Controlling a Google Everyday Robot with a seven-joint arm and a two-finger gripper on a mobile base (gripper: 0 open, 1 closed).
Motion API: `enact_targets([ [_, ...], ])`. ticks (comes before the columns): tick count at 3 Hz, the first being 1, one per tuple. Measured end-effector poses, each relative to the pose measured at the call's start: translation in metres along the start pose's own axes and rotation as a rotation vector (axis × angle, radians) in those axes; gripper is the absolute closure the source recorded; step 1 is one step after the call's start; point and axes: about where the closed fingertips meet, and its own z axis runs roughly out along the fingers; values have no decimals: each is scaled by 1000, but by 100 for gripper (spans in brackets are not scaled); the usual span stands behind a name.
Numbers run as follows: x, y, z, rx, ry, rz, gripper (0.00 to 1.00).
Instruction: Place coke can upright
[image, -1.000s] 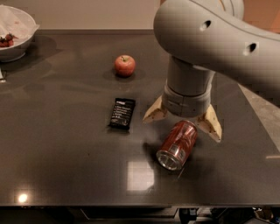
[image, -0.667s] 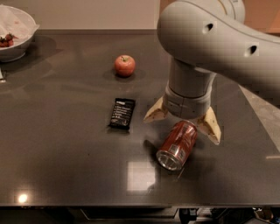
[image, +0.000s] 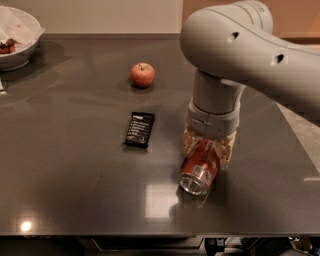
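The coke can (image: 199, 171) is red with a silver end and lies on its side on the dark table (image: 75, 170), its open end facing the front edge. My gripper (image: 207, 152) comes straight down over the can's far half. Its tan fingers (image: 188, 144) are closing from both sides of the can, not yet shut on it. The big grey arm hides the can's far end.
A red apple (image: 142, 75) sits at the back middle. A flat black wrapped bar (image: 139, 129) lies left of the can. A white bowl (image: 16, 40) with dark food stands at the far left corner. The table's front edge runs some way below the can.
The fingers, spread wide on either side of the can before, are now closing in on it. The arm has shifted slightly; the can still lies in the same place.
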Motion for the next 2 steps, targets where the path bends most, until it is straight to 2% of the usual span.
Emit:
enact_targets([
  [1,1,-1,-1,4,11,-1,64],
  [2,-5,2,-11,-4,-7,-48,86],
])
